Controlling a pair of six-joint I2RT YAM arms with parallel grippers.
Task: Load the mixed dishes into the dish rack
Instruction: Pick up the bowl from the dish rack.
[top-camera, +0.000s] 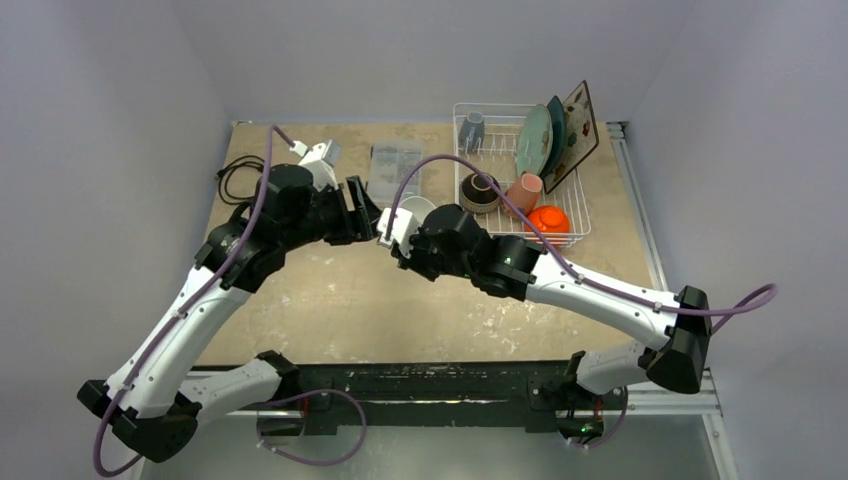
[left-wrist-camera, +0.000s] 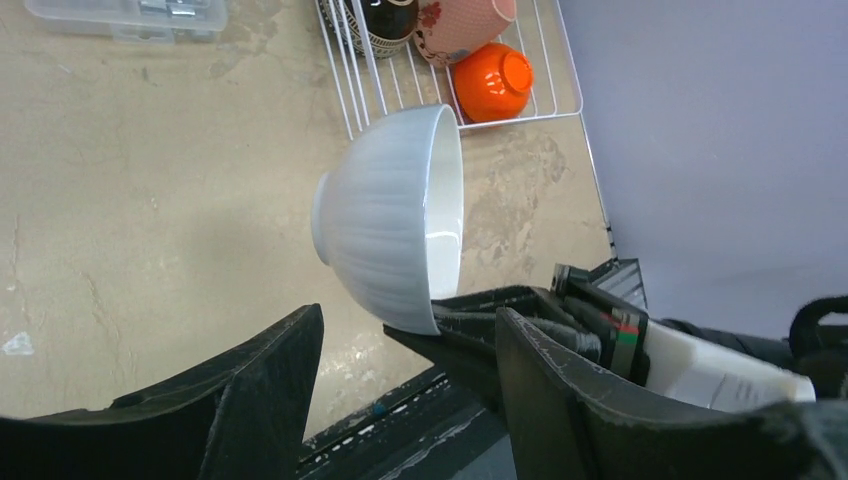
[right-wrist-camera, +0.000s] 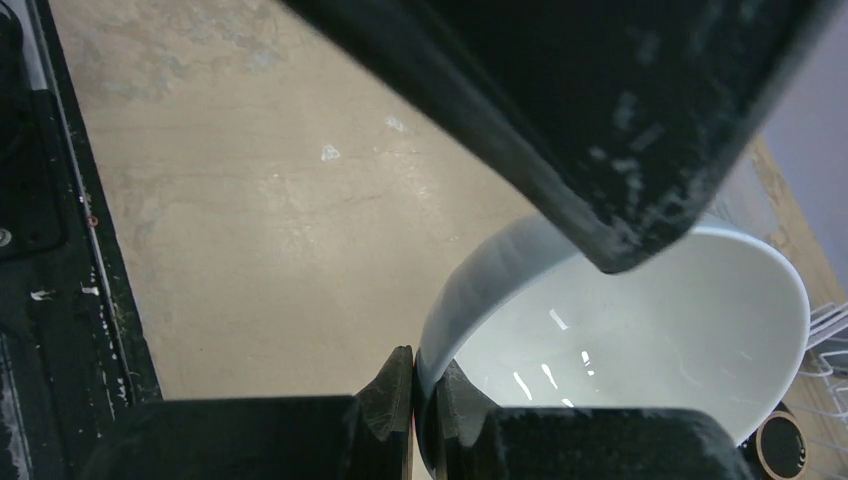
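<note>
My right claw (right-wrist-camera: 420, 385) is pinching the white bowl (right-wrist-camera: 640, 330) by its rim; my left claw (left-wrist-camera: 408, 335) is standing open, empty.

The dish rack (top-camera: 500, 112) holds three plates (top-camera: 533, 138) (top-camera: 555, 130) (top-camera: 580, 125), two mugs (top-camera: 472, 128) (top-camera: 525, 190) and two bowls (top-camera: 480, 192) (top-camera: 548, 220); outside it are one white bowl (left-wrist-camera: 390, 220) and one clear box (top-camera: 395, 165)

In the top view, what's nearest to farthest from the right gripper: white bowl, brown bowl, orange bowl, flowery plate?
1. white bowl, in right gripper
2. brown bowl, rack's left side
3. orange bowl, rack's near right
4. flowery plate, far right
</note>
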